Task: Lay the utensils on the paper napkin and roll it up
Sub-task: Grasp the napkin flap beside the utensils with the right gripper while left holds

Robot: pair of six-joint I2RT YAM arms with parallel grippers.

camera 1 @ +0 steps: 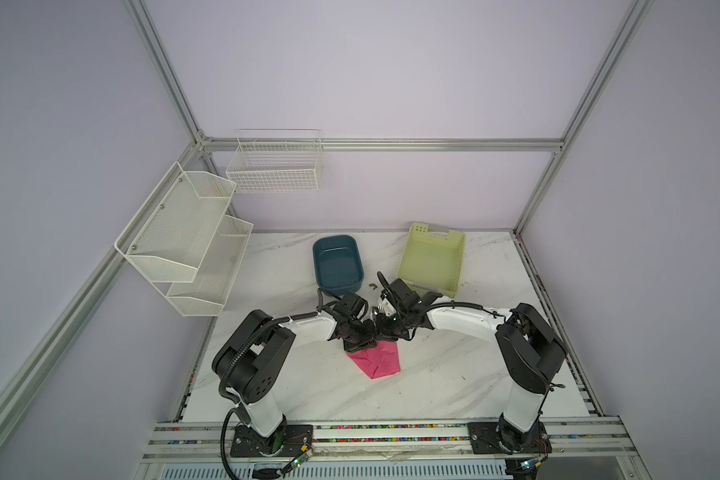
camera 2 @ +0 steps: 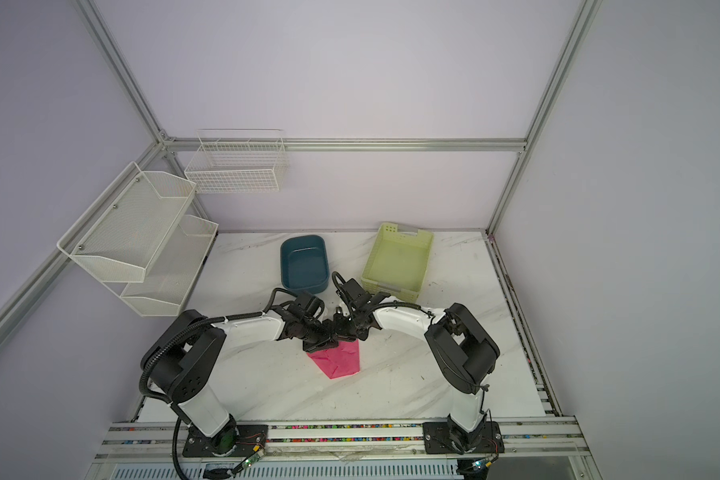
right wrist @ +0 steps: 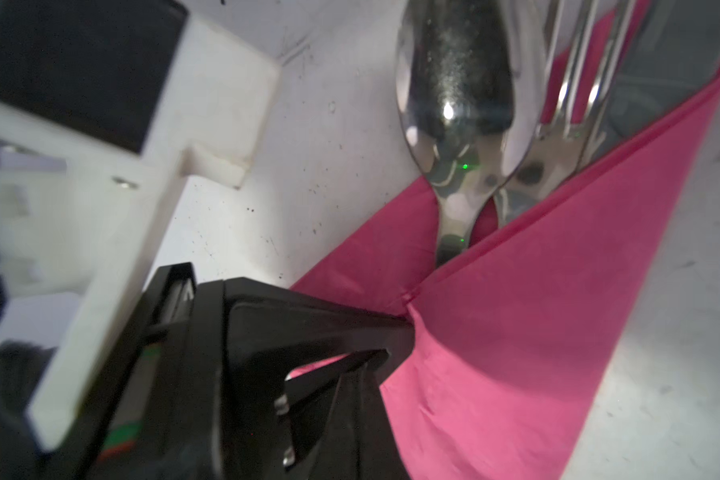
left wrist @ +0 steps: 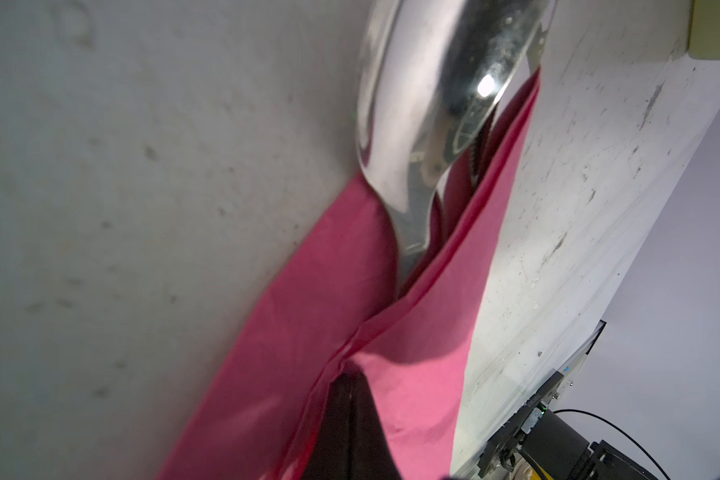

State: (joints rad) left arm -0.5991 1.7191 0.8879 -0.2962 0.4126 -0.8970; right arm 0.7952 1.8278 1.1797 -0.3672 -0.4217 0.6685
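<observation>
As both jaws pinch paper napkin (camera 1: 378, 362), utensils (right wrist: 454, 124) point heads toward teal tub (camera 1: 337, 266).

- No words, numbers or brand names can be read in any view.
- In the left wrist view, a black box (left wrist: 535, 409) at the table's edge has tiny pale marks on it. They are too small to read.
- In both top views, small boards (camera 1: 301, 458) (camera 2: 252, 458) sit by the front rail. Nothing on them can be read.
</observation>
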